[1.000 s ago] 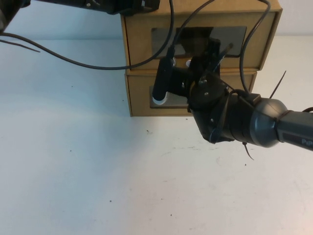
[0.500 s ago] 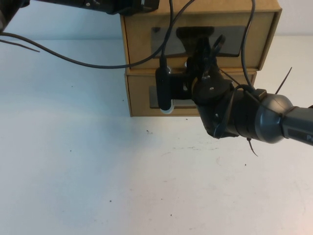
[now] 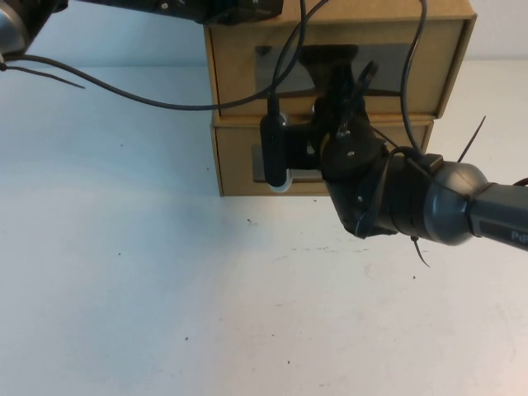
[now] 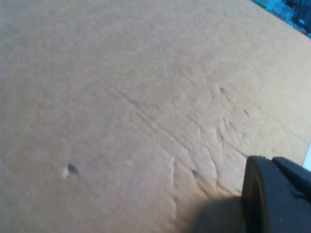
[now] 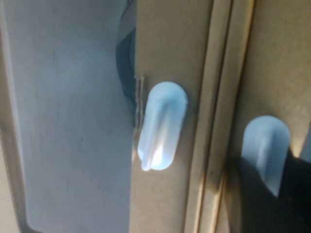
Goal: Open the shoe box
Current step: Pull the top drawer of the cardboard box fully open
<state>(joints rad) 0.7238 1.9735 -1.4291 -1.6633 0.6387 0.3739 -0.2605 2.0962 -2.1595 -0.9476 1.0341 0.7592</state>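
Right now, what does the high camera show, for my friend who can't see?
The right pincer, on a black arm, is at the front of two stacked cardboard shoe boxes on a white table. The left pincer is above the top box, near its left end.

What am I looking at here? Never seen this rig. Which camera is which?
Two robot arms, each ending in a claw, work at a white table. The wide picture looks down from a raised camera; the other two come from cameras on the wrists. On the table stand two stacked cardboard shoe boxes, an upper box and a lower box. The right claw is at the upper box's front; its camera shows two pale handles. The left claw sits close to plain cardboard, seemingly the upper box's top. The right claw grips the upper box's handle; the left claw holds nothing.
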